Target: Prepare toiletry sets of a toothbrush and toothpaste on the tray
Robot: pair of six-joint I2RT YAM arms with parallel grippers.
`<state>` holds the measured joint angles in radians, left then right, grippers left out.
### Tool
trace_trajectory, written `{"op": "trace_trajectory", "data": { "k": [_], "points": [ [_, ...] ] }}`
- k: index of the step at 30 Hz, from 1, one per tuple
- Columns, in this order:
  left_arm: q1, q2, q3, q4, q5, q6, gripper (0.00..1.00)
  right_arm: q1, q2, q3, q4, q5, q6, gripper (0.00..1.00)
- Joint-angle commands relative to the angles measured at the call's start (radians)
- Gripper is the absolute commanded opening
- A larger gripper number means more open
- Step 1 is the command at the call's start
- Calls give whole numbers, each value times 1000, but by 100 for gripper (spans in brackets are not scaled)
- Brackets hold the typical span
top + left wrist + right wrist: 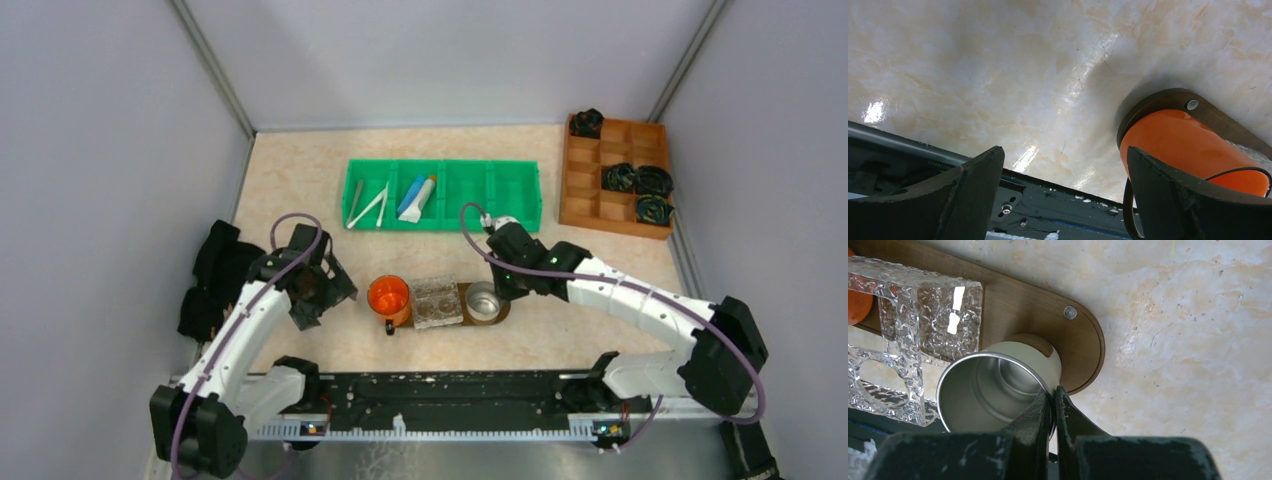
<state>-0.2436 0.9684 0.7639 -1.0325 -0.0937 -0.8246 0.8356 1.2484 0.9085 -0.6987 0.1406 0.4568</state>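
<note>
The right gripper point(1053, 396) pinches the metal cup's point(979, 390) rim on the tray point(1018, 305). The left gripper point(1063, 162) is wide open. The toothbrushes point(368, 207) and tube point(417, 196) lie in the green bin point(515, 195).

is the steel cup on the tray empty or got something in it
Empty: the right wrist view looks straight into the steel cup and shows only bare metal inside.

White arms point(640, 300) with black joints point(722, 352), purple cables point(468, 232).
</note>
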Motion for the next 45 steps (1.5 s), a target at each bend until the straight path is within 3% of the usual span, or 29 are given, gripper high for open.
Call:
{"op": "trace_trajectory", "data": {
  "k": [1,15,27,30,32,33,37,45],
  "points": [
    [-48,20,17,-11,-55,-105,99,18,8,24,55,43,27,0],
    [-169,103,-13,83,-25,-165,99,19,61,55,97,54,31,0],
    [-185,140,5,107,-47,-157,99,20,64,60,70,65,29,0],
    [-186,135,17,91,-68,-158,99,20,41,41,62,68,27,26],
    [-186,130,30,83,-82,-159,99,20,23,30,58,71,30,29],
    [-186,128,37,79,-90,-157,99,20,16,26,55,71,31,38],
    [-186,128,63,68,-123,-151,99,20,-14,22,47,77,35,54],
    [-185,190,170,17,-228,-138,99,20,-71,50,-6,158,39,62]
  ]
}}
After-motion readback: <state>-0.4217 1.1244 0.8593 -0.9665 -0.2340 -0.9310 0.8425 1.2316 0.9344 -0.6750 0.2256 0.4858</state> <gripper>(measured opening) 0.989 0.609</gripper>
